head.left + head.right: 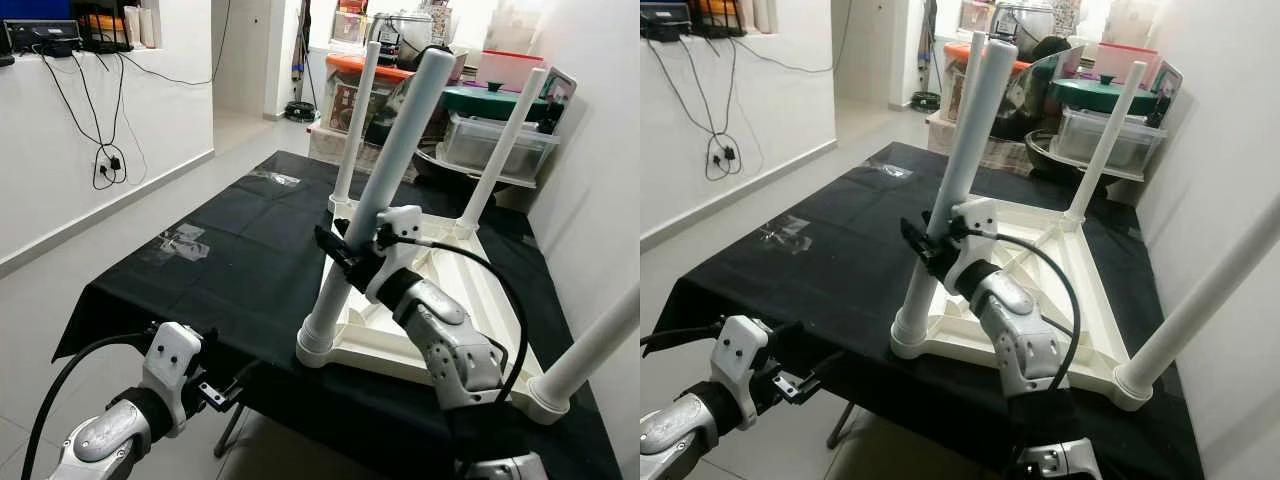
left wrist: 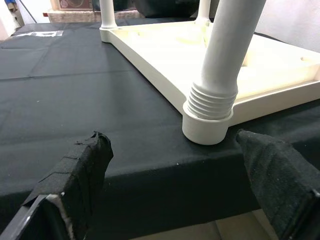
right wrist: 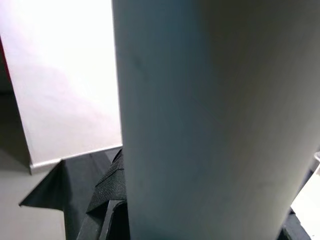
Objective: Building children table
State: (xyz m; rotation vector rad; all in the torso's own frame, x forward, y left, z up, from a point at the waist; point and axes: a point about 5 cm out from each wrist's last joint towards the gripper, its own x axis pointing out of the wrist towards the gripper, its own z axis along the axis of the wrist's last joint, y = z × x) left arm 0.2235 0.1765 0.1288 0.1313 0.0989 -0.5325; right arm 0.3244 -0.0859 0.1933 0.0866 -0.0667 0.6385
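Right hand (image 1: pixel 345 250) grasps a white leg (image 1: pixel 385 185) of the upturned table (image 1: pixel 470 300) (on a black-draped worktop (image 1: pixel 220 250)); left hand (image 1: pixel 235 385) hangs released.

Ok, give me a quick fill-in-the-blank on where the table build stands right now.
1. The white tabletop lies upside down on a ____ cloth.
2. ____ white legs stand up from its corners.
3. The right pincer is shut on the ____ leg.
4. The left pincer hangs ____, low before that leg's threaded base.

Missing words: black; four; near-left; open
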